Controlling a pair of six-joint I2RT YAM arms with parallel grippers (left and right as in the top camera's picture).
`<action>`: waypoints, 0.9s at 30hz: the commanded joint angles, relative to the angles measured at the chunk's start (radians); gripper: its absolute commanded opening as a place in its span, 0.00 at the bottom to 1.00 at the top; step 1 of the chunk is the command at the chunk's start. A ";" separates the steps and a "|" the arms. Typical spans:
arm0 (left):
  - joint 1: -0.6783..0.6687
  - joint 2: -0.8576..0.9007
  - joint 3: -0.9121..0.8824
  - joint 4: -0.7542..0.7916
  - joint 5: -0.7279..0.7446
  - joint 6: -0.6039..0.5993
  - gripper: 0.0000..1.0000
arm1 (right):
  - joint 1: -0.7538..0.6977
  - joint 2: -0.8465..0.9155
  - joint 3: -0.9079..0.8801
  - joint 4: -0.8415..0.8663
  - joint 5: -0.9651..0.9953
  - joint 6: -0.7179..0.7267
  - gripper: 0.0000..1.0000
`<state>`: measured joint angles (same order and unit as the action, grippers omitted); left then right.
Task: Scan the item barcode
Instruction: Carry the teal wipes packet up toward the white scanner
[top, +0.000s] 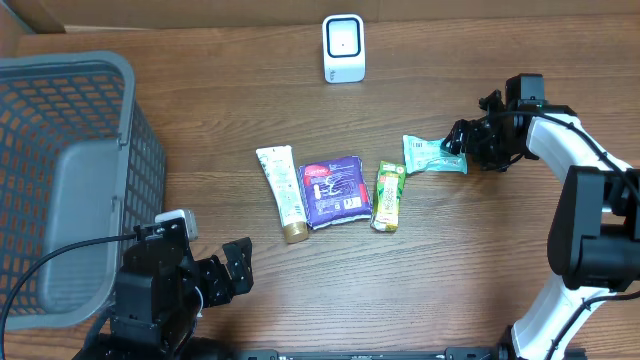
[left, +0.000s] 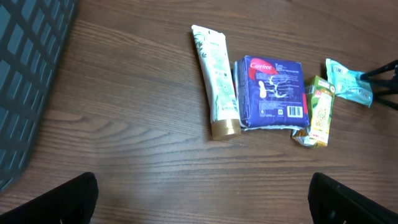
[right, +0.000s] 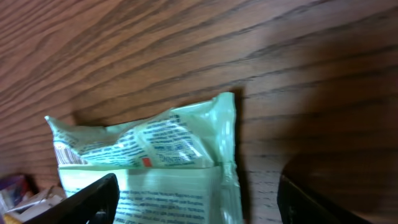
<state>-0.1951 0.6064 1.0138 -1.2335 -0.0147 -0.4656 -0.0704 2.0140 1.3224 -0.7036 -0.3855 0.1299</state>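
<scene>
Pick-up is judged to be underway; the teal packet (top: 430, 155), right of the table's (top: 220, 100) centre, is being straddled by the right gripper (top: 462, 148), jaws spread, nothing clamped; the left gripper (top: 238, 270) is being held agape, empty; next, closing and carrying toward the far-edge scanner (top: 343, 47) are being called for.
</scene>
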 joint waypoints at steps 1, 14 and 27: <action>-0.005 -0.012 -0.009 0.000 0.008 -0.006 1.00 | 0.002 0.058 0.005 0.000 -0.094 -0.006 0.79; -0.005 -0.012 -0.009 0.000 0.008 -0.006 0.99 | 0.003 0.076 -0.106 0.062 -0.148 0.110 0.48; -0.005 -0.012 -0.009 0.000 0.008 -0.006 1.00 | -0.010 0.071 -0.079 0.055 -0.271 0.076 0.04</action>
<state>-0.1951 0.6064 1.0138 -1.2339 -0.0147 -0.4656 -0.0734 2.0453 1.2472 -0.6323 -0.6209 0.2359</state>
